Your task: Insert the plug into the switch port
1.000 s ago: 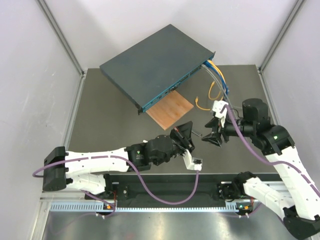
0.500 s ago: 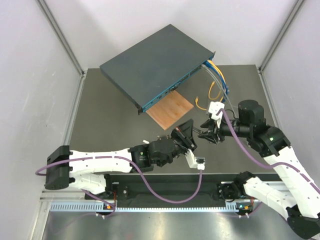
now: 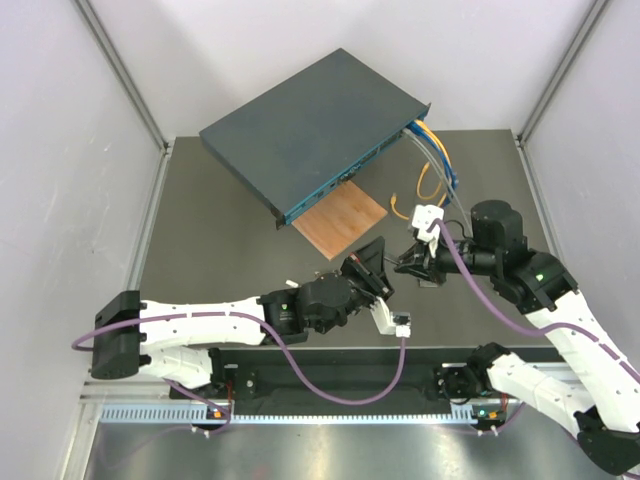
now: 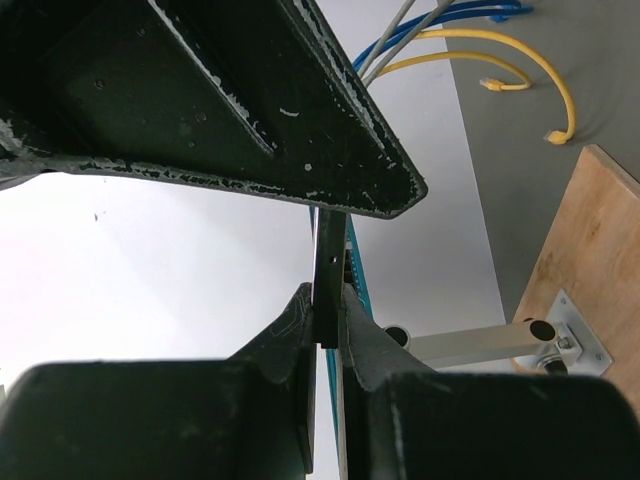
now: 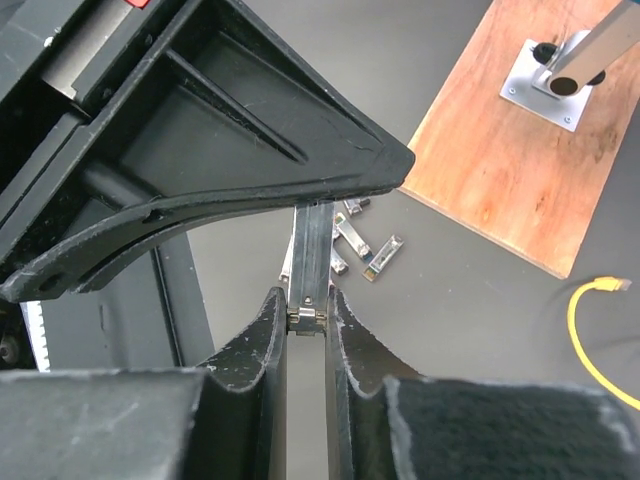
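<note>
The switch [image 3: 300,130] is a flat dark blue-grey box at the back of the mat, its teal front face [image 3: 335,183] towards the arms. A slim silver plug [image 5: 312,255] hangs in the air between both grippers. My left gripper [image 4: 328,300] is shut on one end of it, where the plug [image 4: 328,262] shows as a thin dark bar. At the other end my right gripper [image 5: 309,305] is shut on the latch. In the top view the left gripper [image 3: 375,265] and the right gripper [image 3: 408,262] meet tip to tip in front of the switch.
A thin brown board [image 3: 340,220] with a metal bracket [image 5: 545,75] lies just in front of the switch. Several loose plugs [image 5: 360,240] lie on the dark mat. Blue, grey and yellow cables [image 3: 432,160] trail from the switch's right end. Grey walls stand on both sides.
My right gripper has moved left up to the left gripper and has shut on the free end of the plug. The left gripper has kept its grip and barely shifted.
</note>
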